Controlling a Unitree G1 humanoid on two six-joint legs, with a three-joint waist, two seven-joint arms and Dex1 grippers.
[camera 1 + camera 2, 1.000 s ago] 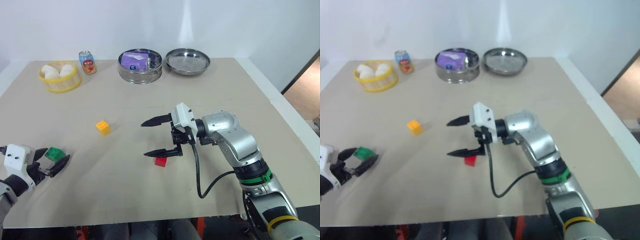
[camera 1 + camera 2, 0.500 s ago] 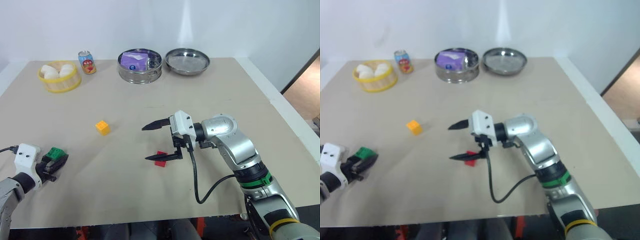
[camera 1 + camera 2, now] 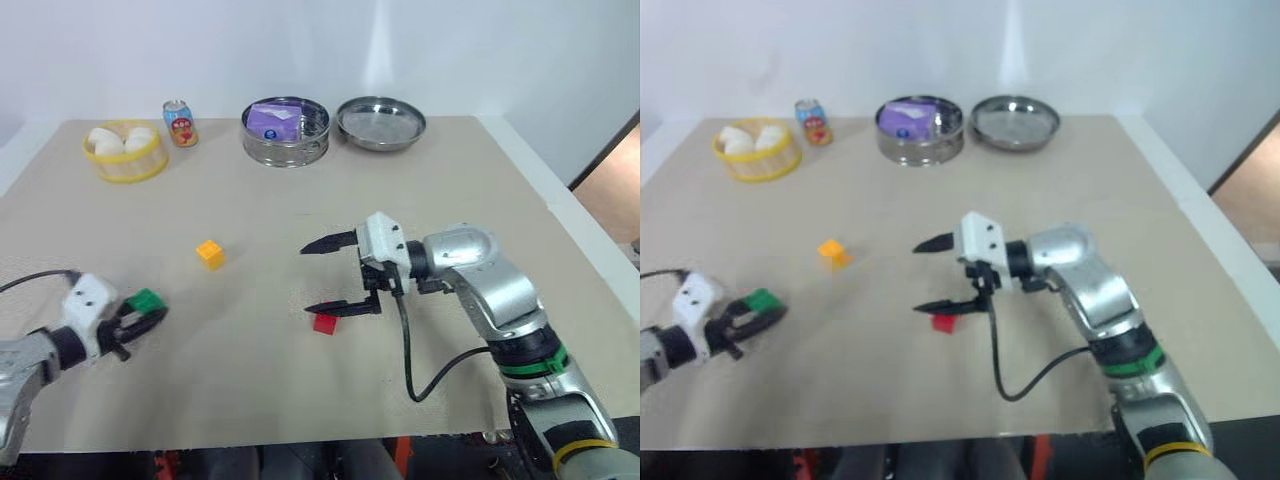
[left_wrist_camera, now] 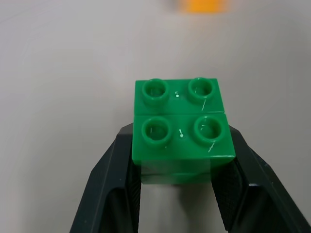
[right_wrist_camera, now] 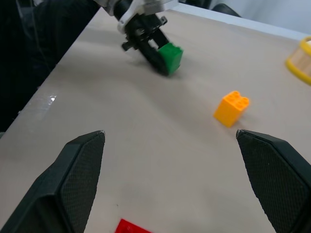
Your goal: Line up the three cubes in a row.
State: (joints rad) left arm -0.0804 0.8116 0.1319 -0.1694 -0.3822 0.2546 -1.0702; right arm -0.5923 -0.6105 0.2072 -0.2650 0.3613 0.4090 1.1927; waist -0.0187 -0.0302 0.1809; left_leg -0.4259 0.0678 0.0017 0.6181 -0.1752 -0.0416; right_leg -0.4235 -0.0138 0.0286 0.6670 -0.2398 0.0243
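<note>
since a second ago the left tool (image 3: 143, 318) has clamped the green cube (image 4: 181, 128); right tool (image 3: 327, 275) stays spread.

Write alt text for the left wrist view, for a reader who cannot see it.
A green cube with four round studs on top sits clamped between the left gripper's two black fingers, seen close up above the beige table. Beyond it, the yellow-orange cube shows as a blurred patch.

Your head pair looks forward and down over the whole table (image 3: 300, 200), left wrist view close on the green cube (image 4: 181, 131), right wrist view low across the tabletop, sharing that cube.
</note>
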